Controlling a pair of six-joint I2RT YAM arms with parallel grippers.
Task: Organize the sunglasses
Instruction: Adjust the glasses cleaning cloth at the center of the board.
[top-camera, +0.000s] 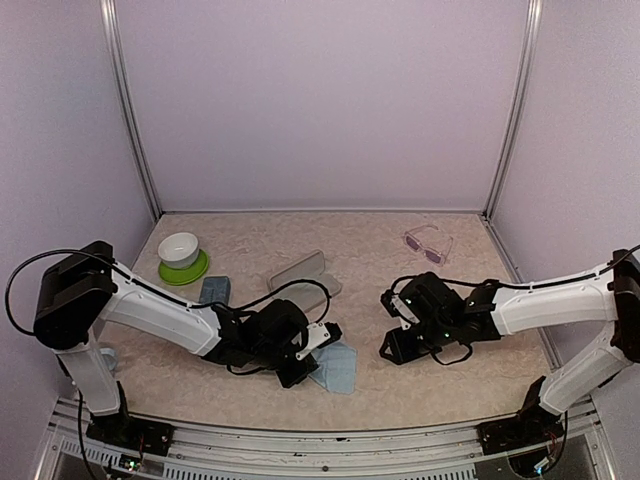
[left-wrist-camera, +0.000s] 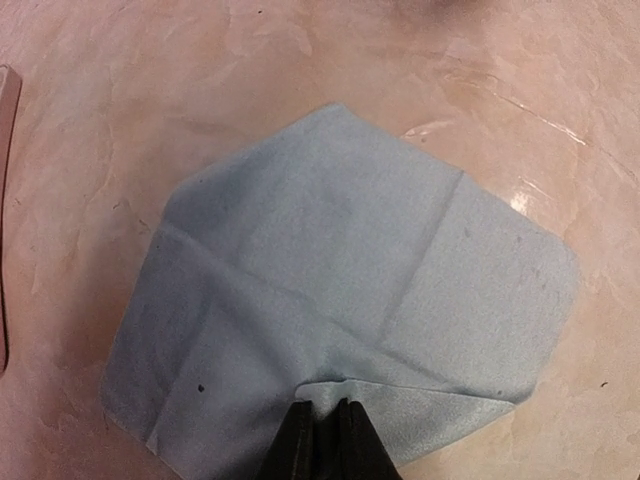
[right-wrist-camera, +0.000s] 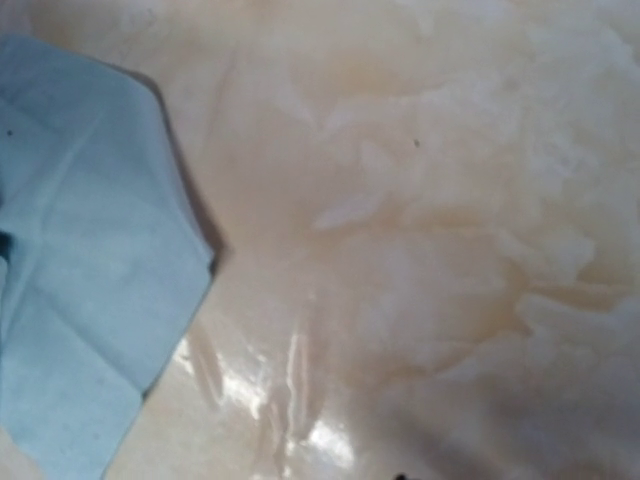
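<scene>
Left gripper (top-camera: 312, 352), in the top external view, sits low over a light-blue cloth (top-camera: 340, 372) spread just at its tip, and it looks pinched onto that cloth. The right gripper (top-camera: 390, 325) faces it across a bare gap, and its two dark prongs read as partly open with nothing between them. The only sunglasses (top-camera: 428, 244) in sight, a pale clear-framed pair with purplish lenses, lie out beyond the right gripper toward the back wall and slightly to its right. They are well apart from it, and farther still from the left gripper. The front of the frame runs on a diagonal, its far end to the left and its near end to the right. An open oblong case (top-camera: 300, 272) lies beyond the left gripper. No second pair can be found in this view.

From the left wrist, the fingertips (left-wrist-camera: 300, 440) are pressed together on the near edge of the cloth, where a corner is folded over. No sunglasses appear here.

From the right wrist, only the tabletop (right-wrist-camera: 420, 250) and the edge of the cloth off to the left show. Its own fingers are out of frame, and no sunglasses are visible.

Judging from this, the right arm is the nearer one. Its reach would have to go outward and a little rightward, with the jaws turned to cross the frame's diagonal.
</scene>
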